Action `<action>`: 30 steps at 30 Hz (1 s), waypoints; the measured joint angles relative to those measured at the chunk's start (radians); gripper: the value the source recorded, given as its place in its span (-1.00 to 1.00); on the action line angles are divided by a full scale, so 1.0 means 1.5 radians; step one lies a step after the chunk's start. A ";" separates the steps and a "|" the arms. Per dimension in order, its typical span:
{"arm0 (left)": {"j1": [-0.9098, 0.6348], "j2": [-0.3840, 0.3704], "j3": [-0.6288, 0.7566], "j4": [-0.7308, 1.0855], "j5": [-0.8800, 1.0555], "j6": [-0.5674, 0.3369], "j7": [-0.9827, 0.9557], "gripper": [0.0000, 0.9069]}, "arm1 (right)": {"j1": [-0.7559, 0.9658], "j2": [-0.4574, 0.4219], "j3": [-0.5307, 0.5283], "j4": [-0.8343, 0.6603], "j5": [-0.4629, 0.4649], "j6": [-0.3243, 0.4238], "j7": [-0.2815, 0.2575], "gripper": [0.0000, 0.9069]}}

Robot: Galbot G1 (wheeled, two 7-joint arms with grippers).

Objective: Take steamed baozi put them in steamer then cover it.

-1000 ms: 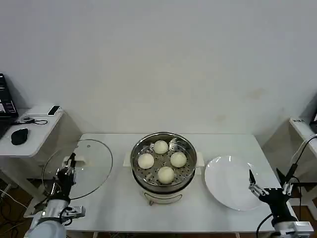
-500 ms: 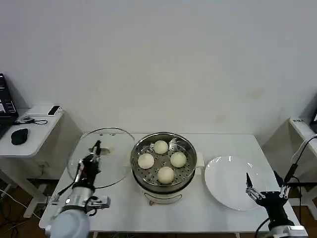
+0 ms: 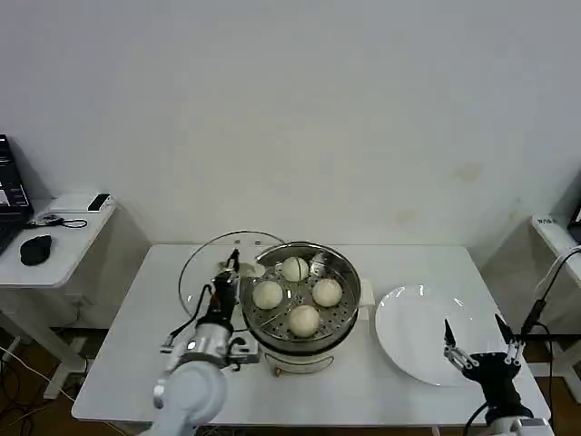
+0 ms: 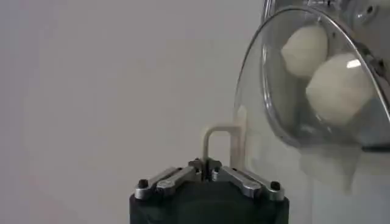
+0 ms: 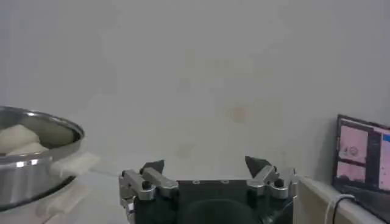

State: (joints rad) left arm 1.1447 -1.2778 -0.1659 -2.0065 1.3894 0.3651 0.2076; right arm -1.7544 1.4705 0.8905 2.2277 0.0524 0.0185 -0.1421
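The steamer (image 3: 355,301) stands mid-table on its cream base, with several steamed baozi (image 3: 304,320) on its perforated floor. My left gripper (image 3: 228,278) is shut on the pale bar handle (image 4: 219,142) of the cover (image 3: 202,265). The clear glass lid hangs tilted on edge just left of the steamer's rim. In the left wrist view the gripper (image 4: 206,165) pinches the handle, and two baozi (image 4: 339,89) show through the cover (image 4: 286,115). My right gripper (image 3: 479,351) stands open and empty near the table's front right, by the plate; the right wrist view shows the gripper (image 5: 205,165) with the steamer (image 5: 40,163) beside it.
A flat white plate (image 3: 413,338) lies right of the steamer. A side table (image 3: 64,238) with a black mouse (image 3: 36,250) stands to the left. Another table edge (image 3: 554,234) and a cable (image 3: 543,291) are at the right. A screen (image 5: 363,159) glows behind the right gripper.
My left arm has carried the cover rightward from the table's left edge to the steamer's left rim. The right gripper has sunk slightly toward the table's front edge.
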 measured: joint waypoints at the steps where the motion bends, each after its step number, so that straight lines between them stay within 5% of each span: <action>1: -0.007 -0.012 0.005 0.005 0.014 0.003 0.007 -1.00 | 0.001 0.000 -0.002 -0.002 -0.002 0.000 0.000 1.00; 18: -0.023 -0.154 0.058 0.062 0.176 0.018 0.050 -1.00 | 0.014 0.000 -0.035 -0.022 -0.021 0.001 -0.003 1.00; 30: -0.015 -0.195 0.087 0.077 0.206 0.018 0.052 -1.00 | 0.014 0.005 -0.053 -0.028 -0.027 0.002 -0.003 1.00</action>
State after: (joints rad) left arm 1.1224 -1.5701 -0.0360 -1.8914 1.6977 0.3920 0.2851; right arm -1.7336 1.4774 0.8113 2.1851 0.0124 0.0212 -0.1468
